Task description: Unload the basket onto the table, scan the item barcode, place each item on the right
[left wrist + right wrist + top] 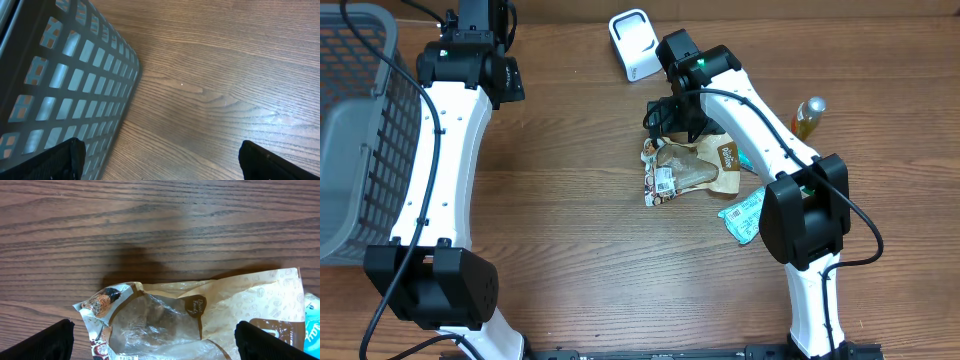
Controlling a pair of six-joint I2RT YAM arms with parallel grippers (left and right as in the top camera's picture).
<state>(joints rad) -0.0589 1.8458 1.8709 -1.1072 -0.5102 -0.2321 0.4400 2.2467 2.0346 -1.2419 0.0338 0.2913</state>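
A crinkled snack bag (682,170) with a clear window lies on the wooden table at centre right, a white label (665,183) at its left end. My right gripper (670,115) hovers just above its far edge. In the right wrist view the gripper (160,347) is open, its black fingertips (50,342) spread either side of the bag (150,320) without touching it. A white scanner (633,45) stands at the back of the table. My left gripper (508,78) is open over bare wood beside the basket, with nothing between its fingertips (60,160).
A grey mesh basket (355,130) fills the left edge and shows close in the left wrist view (65,85). Tan paper forms part of the bag. A teal packet (745,215) and a small bottle (808,117) lie to the right.
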